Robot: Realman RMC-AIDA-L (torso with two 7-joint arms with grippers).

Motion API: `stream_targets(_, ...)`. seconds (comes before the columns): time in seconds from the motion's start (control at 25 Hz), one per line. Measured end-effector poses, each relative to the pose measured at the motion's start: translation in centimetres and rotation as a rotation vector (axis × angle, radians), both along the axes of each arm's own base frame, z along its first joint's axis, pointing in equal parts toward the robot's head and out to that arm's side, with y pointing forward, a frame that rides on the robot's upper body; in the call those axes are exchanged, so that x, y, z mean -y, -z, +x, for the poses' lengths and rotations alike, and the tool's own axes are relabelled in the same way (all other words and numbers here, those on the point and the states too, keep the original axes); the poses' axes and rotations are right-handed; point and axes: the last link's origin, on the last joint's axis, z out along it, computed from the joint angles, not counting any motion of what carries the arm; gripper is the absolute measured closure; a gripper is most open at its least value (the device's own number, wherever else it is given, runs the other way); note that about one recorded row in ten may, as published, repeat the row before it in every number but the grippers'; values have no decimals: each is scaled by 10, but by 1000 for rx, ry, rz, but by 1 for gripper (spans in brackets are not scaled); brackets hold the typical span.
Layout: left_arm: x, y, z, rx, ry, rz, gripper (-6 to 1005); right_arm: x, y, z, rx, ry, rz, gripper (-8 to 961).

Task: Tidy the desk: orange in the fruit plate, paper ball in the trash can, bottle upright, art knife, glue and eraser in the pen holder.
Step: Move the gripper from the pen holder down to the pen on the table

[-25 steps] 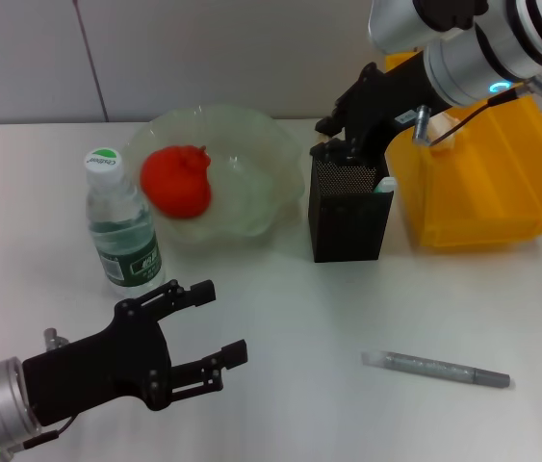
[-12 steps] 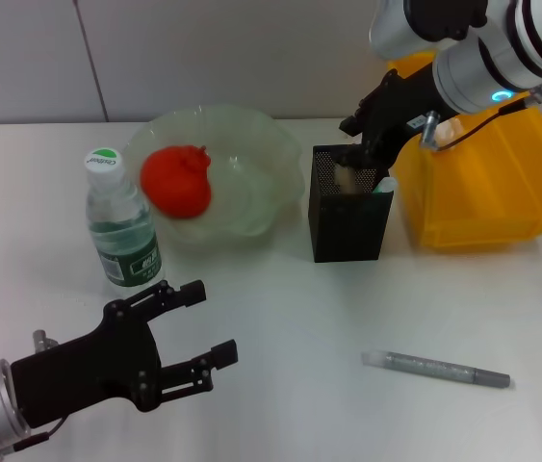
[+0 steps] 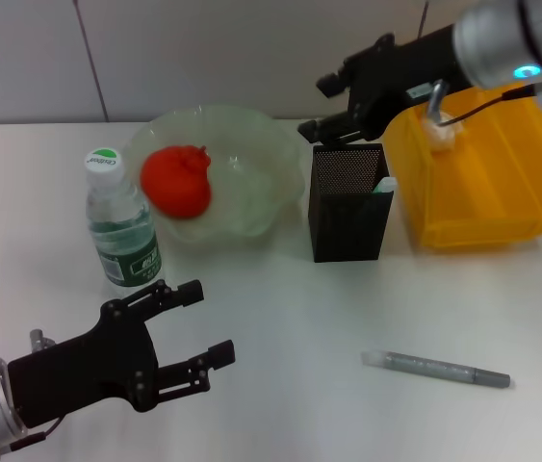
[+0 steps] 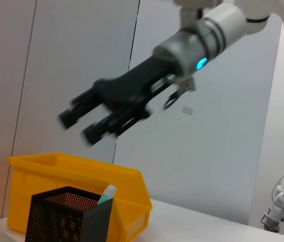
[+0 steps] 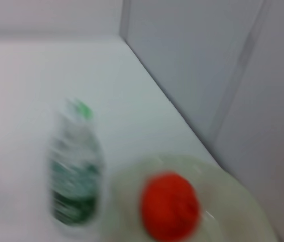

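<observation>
My right gripper (image 3: 321, 104) is open and empty, hovering just above and behind the black mesh pen holder (image 3: 348, 204); it also shows in the left wrist view (image 4: 89, 123). A white-and-green tube tip (image 3: 384, 184) sticks out of the holder. The grey art knife (image 3: 436, 369) lies flat on the table at the front right. The orange (image 3: 176, 181) sits in the pale green fruit plate (image 3: 256, 144). The bottle (image 3: 121, 226) stands upright. My left gripper (image 3: 192, 329) is open and empty, low at the front left. No paper ball or eraser shows clearly.
The yellow bin (image 3: 487, 178) stands right of the pen holder, with a small white lump (image 3: 441, 135) at its rim. The white table (image 3: 280, 318) lies between my left gripper and the knife. A grey wall backs the table.
My right gripper has lifted out of the pen holder's mouth and swung up and left, fingers apart. The pale piece seen at the holder's mouth no longer shows. The left gripper barely moved.
</observation>
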Motion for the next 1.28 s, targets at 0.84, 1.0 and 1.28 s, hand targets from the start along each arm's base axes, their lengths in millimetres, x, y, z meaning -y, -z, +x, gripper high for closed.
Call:
stream_targets(0.84,4,1,-3,-15,6,-22,157,62,30,38,433,325,-388,332)
stream_targets(1.0,8,4,-4,-40,23,-52,157,61,45,46,491,318,-391,332)
stream_targets(1.28,10,11,-7,-101,47,-92,157,59,63,56,531,324,-409,331)
